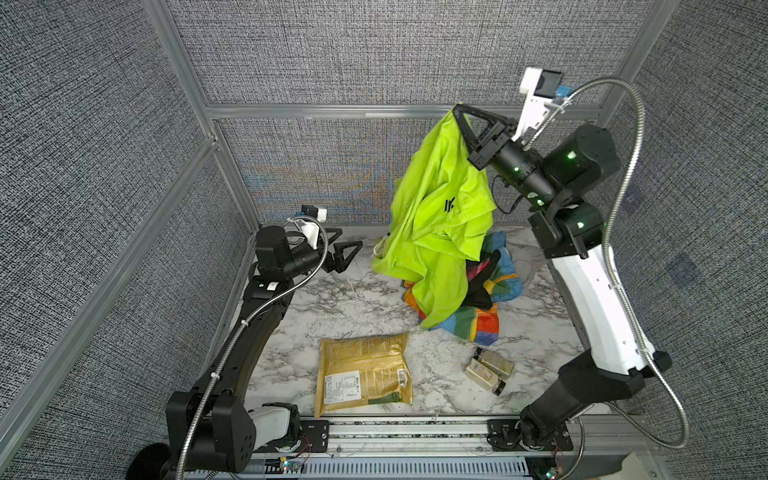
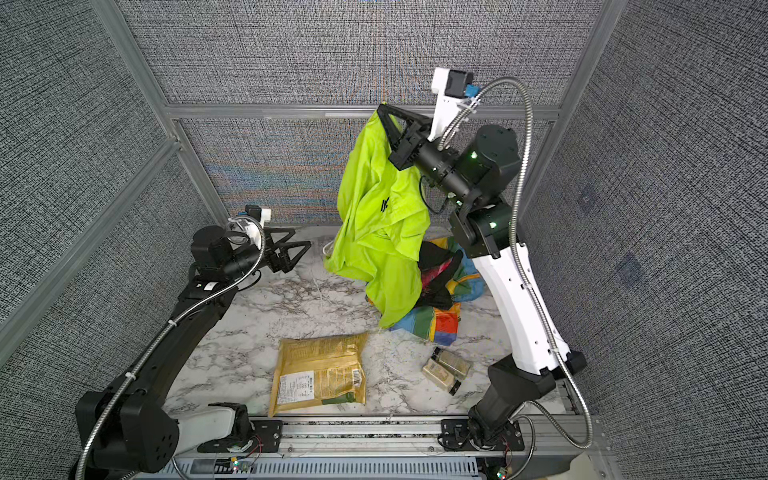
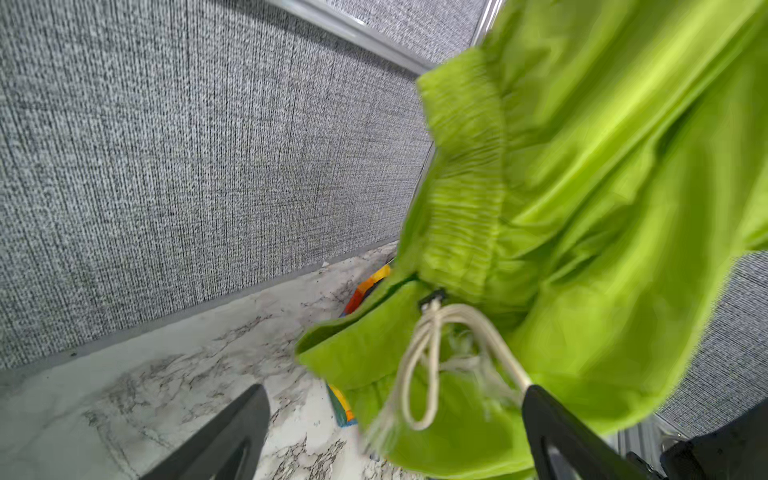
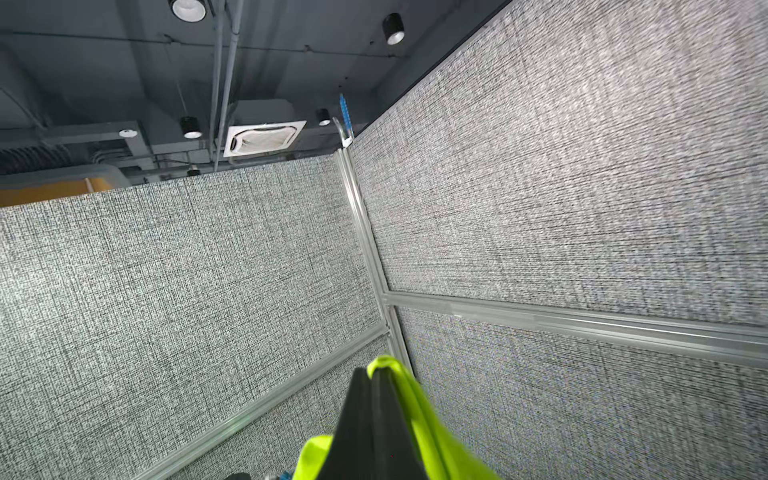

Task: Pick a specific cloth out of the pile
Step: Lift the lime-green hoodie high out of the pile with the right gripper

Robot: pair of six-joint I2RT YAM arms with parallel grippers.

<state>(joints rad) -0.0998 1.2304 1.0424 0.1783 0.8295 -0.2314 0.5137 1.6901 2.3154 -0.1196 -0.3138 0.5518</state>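
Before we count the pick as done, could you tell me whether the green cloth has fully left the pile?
No, the cloth hangs from the right gripper, but its lower end drapes on the pile.

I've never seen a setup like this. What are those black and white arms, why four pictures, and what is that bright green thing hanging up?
These are two robot arms on a marble table. Two pictures look down from overhead; the others come from cameras on each arm's wrist. The right gripper is shut on a lime-green cloth, lifting it above the pile of colourful cloths, its lower end draped there. The left gripper waits open nearby. A yellow packet and two small bottles also lie there.
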